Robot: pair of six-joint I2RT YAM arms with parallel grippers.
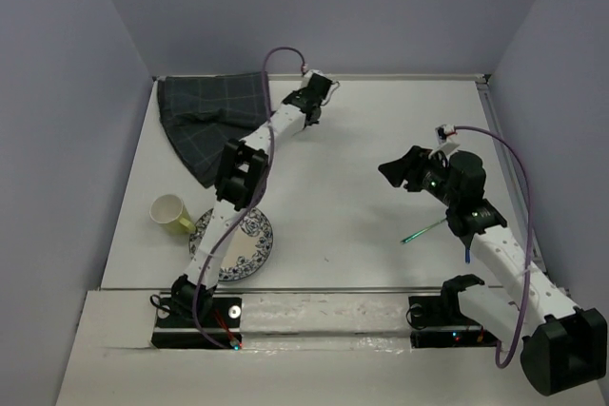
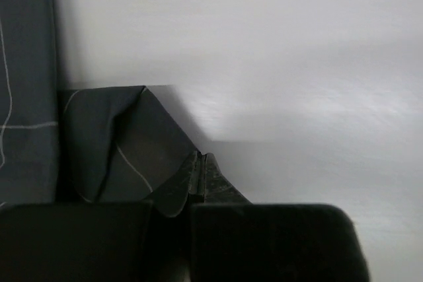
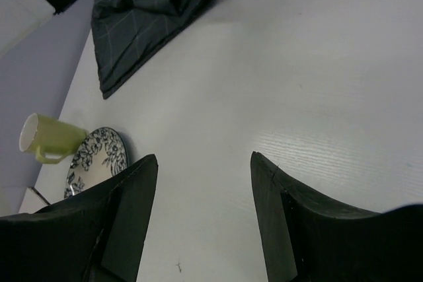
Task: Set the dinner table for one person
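White, matte and rectangular, the counter (image 1: 362, 140) carries a blue-flowered white plate (image 1: 255, 235) and a pale green mug (image 1: 169, 211) by its near-left corner. Toward the right edge the right jaws hang spread and empty. Up near the middle of the far side the left jaws are pinched on a fold of the dark grey checked cloth (image 2: 119, 143). That bite looks thin to me. A quick pull could slip it free, or drag the bunched cloth into the mug.

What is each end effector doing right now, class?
Left end effector: closed on the checked cloth corner.
Right end effector: open, holding nothing.
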